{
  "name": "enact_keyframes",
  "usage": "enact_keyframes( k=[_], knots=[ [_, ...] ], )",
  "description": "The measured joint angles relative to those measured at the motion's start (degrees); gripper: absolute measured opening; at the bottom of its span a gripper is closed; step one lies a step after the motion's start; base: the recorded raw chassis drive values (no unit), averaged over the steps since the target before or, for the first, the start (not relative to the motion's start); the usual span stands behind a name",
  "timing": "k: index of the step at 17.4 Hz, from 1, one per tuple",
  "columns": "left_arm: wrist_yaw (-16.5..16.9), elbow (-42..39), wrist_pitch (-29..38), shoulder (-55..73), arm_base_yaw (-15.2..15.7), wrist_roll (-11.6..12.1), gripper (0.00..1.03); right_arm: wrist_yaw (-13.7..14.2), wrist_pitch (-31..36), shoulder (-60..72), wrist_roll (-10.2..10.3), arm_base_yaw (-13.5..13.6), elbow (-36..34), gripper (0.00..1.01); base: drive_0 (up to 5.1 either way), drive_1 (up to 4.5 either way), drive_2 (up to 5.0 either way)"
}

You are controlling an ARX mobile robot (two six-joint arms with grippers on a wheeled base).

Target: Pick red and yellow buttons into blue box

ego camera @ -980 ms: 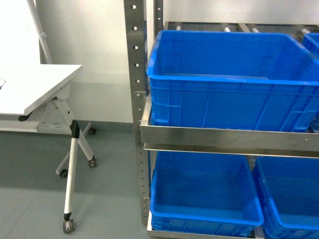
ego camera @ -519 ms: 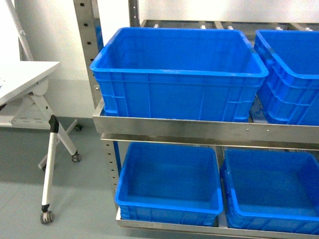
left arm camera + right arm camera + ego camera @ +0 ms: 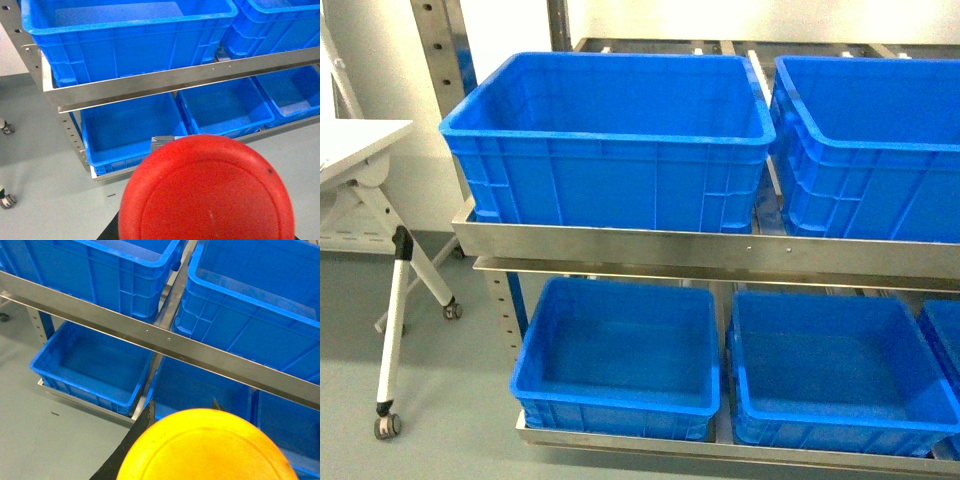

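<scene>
The red button [image 3: 207, 195] fills the bottom of the left wrist view, its domed cap close to the camera. My left gripper [image 3: 200, 220] is shut on it, its fingers mostly hidden behind the cap. The yellow button [image 3: 205, 450] fills the bottom of the right wrist view, and my right gripper [image 3: 182, 415] is shut on it, with black fingers [image 3: 145, 422] showing beside the cap. Deep blue boxes stand on a steel rack: one at upper left [image 3: 610, 150], another at upper right [image 3: 870, 150]. Neither gripper shows in the head view.
Lower blue boxes [image 3: 620, 350] [image 3: 830, 365] sit on the rack's bottom shelf. Steel shelf rail [image 3: 700, 250] runs across the front, with an upright post [image 3: 440, 50] at the left. A white folding table on castors [image 3: 390, 300] stands to the left on the grey floor.
The head view has swung right along the rack: the rack and table slid leftward in frame, and a second upper box and second lower box came into view.
</scene>
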Motion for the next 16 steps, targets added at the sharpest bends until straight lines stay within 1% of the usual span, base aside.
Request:
enact_keyframes(
  k=[2, 16],
  knots=[
    [-0.44, 0.00, 0.04, -0.07, 0.28, 0.00, 0.24, -0.46, 0.11, -0.02, -0.02, 0.02, 0.00, 0.27, 3.8, 0.32, -4.5],
    [-0.33, 0.00, 0.04, -0.04, 0.20, 0.00, 0.24, -0.42, 0.07, 0.00, 0.00, 0.00, -0.02, 0.27, 4.1, 0.57, -4.5]
  ],
)
